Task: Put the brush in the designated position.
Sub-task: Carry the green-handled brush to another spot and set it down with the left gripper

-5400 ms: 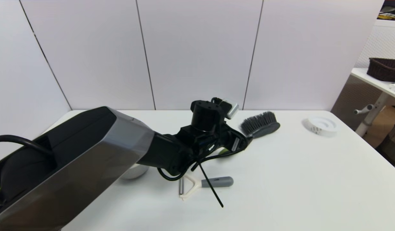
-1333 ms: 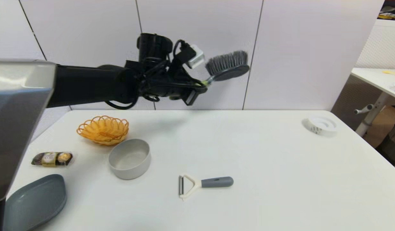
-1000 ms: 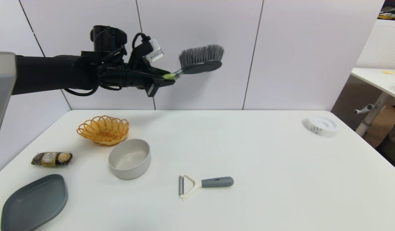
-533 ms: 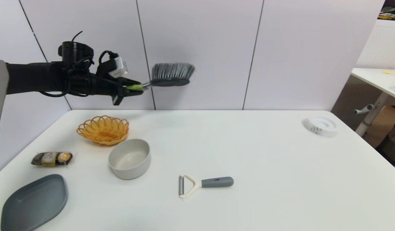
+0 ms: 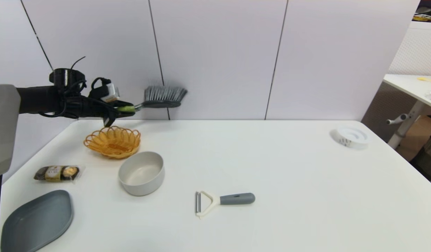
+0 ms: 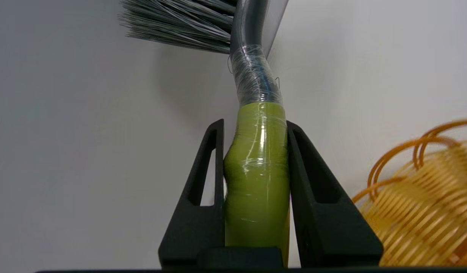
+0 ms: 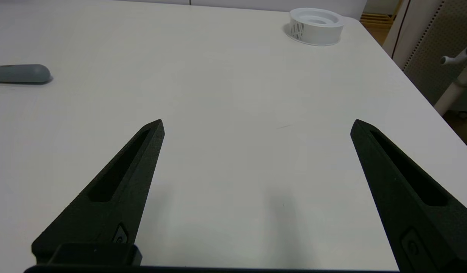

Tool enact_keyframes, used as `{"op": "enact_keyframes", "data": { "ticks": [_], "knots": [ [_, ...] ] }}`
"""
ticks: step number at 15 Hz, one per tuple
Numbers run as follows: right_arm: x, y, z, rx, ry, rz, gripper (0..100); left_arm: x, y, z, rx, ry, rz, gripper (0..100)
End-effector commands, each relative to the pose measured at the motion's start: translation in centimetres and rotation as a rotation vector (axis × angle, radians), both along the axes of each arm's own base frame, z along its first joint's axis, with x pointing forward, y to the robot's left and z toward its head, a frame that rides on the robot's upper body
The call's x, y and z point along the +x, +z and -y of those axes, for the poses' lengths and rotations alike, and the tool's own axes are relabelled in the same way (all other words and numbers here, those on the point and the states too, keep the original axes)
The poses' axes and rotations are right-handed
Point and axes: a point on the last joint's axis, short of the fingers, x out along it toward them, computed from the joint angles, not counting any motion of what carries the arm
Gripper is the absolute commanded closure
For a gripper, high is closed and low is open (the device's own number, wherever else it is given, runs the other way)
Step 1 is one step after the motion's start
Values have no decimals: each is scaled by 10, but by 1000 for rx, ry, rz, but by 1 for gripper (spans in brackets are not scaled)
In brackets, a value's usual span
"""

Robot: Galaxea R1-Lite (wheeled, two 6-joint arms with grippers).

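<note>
Left gripper (image 5: 126, 109) clamped on the brush (image 5: 159, 99) by its green handle, held in air just above the orange basket (image 5: 112, 141), bristles up. Right gripper (image 7: 256, 125) parked w/ fingers wide apart, well away from basket.

**Left arm raised with closed grip, right gripper spread low**

The left arm reaches level across the far-left side, above the table, its black left gripper (image 5: 126, 109) clamped with both fingers (image 6: 203, 189) pressed on the lime-green handle it holds. The right gripper (image 7: 256, 125) hovers low over the tabletop, its black fingers (image 7: 119, 182) spread wide.
</note>
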Motion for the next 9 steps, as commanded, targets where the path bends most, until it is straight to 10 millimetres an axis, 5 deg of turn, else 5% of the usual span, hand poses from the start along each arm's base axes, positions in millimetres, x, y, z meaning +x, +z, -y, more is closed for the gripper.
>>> {"op": "enact_keyframes", "data": {
  "ticks": [1,9],
  "knots": [
    [0,0,0,-1,0,-3,0,1,-19,-31,-1,56,-30,100],
    [0,0,0,-1,0,-3,0,1,-27,-46,-7,87,-50,100]
  ]
}}
